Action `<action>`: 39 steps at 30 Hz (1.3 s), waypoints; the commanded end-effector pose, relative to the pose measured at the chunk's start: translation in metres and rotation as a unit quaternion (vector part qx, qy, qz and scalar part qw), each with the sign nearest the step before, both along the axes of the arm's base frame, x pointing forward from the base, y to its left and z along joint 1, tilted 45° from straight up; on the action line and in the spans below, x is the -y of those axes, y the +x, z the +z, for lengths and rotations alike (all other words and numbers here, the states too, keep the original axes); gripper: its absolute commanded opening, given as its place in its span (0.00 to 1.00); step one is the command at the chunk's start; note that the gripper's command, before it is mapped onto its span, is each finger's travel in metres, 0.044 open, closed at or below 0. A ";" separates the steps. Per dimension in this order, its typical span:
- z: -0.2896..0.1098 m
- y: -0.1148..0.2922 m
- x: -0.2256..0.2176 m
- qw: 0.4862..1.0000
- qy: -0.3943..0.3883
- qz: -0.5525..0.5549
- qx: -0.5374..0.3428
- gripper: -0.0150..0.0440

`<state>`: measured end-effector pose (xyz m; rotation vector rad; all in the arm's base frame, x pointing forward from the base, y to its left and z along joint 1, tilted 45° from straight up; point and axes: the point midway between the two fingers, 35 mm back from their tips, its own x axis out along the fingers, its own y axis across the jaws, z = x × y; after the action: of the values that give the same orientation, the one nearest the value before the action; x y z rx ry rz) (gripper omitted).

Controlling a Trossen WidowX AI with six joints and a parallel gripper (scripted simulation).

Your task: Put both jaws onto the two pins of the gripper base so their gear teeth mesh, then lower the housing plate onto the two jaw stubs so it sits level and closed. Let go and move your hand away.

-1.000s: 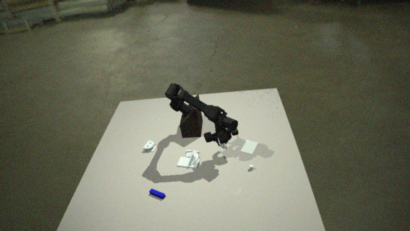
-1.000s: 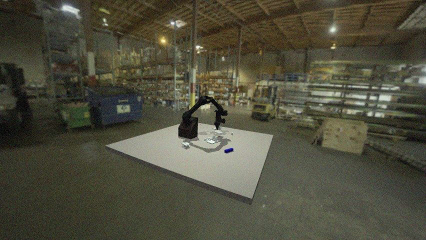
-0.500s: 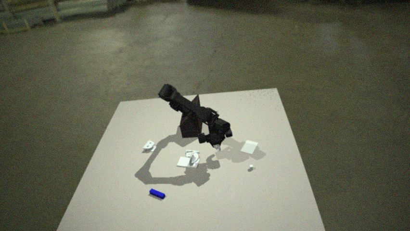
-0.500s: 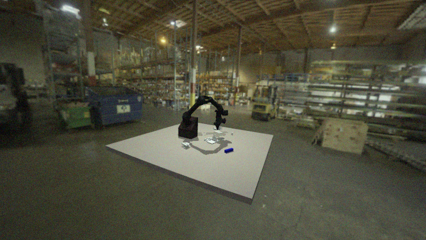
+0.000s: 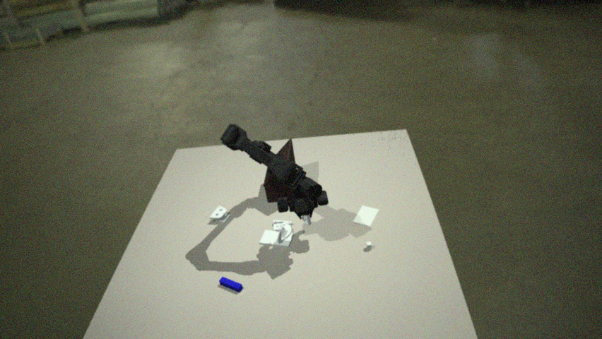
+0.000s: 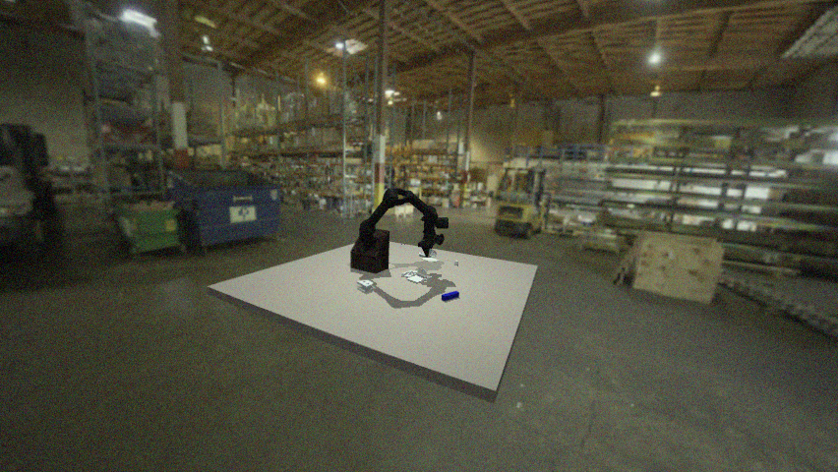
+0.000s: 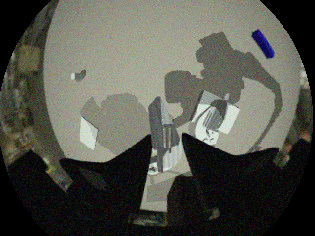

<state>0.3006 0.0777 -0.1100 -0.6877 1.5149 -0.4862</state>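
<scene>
My gripper is shut on a jaw, a pale grey-white part with a long flat arm and ridges, held above the table. The white gripper base lies on the table, to the left of my gripper in the top view. Another jaw is on or against the base; whether it sits on a pin is too small to tell. The housing plate, white with two dark holes, lies at the left, apparently tilted. It is not visible in the wrist view.
A flat white square lies to the right in the top view. A small white block lies in front of it. A blue bar lies near the front left.
</scene>
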 end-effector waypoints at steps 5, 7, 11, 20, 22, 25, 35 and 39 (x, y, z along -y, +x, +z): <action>0.019 0.004 0.023 1.000 -0.004 -0.017 0.014 0.48; 0.024 0.005 0.028 1.000 -0.004 -0.021 0.018 0.48; 0.033 0.006 0.038 0.999 -0.005 -0.030 0.027 0.48; 0.052 0.007 0.060 0.998 -0.008 -0.050 0.045 0.48; 0.056 0.007 0.066 0.997 -0.009 -0.054 0.049 0.48; 0.063 0.006 0.073 0.997 -0.010 -0.061 0.056 0.48; 0.083 0.002 0.099 0.993 -0.017 -0.084 0.076 0.48; 0.086 0.001 0.103 0.993 -0.018 -0.088 0.079 0.48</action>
<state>0.3050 -0.0191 -0.0270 -0.5277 1.4251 -0.6778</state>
